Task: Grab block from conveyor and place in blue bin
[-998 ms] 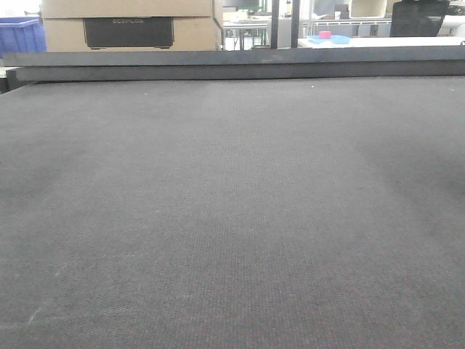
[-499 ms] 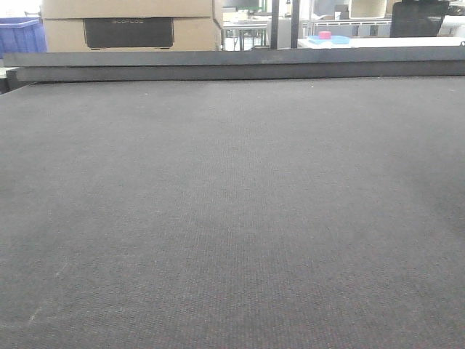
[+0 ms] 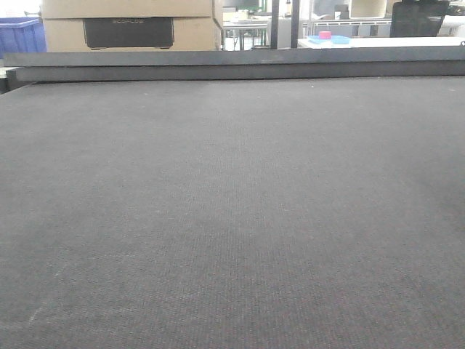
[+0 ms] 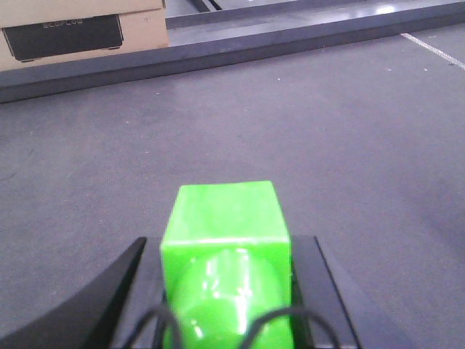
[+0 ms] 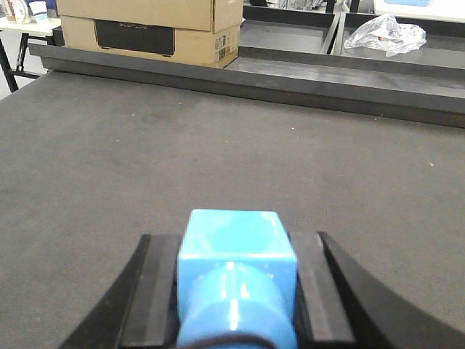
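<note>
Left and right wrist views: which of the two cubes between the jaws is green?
The green cube is the one in the left wrist view, between the left gripper's jaws; the right gripper has a blue cube instead.

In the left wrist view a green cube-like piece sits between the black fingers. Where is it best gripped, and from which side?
Grip the green piece on its two flat, upright side faces, coming from the near side, as the left gripper flanks it now. Its near side is rounded, so a grip would likely slip there. Whether the fingers actually press it, I cannot tell.
</note>
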`<move>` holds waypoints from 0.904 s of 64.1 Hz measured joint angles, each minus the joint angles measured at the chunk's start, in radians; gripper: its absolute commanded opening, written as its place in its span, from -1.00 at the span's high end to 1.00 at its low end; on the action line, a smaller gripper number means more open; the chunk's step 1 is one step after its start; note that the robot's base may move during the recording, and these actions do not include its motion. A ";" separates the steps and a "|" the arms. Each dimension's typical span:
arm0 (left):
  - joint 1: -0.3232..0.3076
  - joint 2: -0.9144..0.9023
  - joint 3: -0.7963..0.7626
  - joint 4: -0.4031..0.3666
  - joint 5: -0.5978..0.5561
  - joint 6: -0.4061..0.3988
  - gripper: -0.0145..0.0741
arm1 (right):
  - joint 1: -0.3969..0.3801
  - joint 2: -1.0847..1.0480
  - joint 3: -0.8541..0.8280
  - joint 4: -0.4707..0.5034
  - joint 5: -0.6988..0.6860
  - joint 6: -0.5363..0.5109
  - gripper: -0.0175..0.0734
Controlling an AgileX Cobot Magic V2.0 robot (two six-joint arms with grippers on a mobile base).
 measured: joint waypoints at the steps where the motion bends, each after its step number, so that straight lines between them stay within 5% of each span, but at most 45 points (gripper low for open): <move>1: 0.000 0.000 0.000 0.000 -0.002 0.000 0.92 | 0.000 0.000 0.000 0.000 0.000 0.000 0.97; 58: 0.000 0.000 0.000 0.003 -0.006 -0.002 0.92 | 0.000 -0.002 0.000 0.002 0.000 0.000 0.97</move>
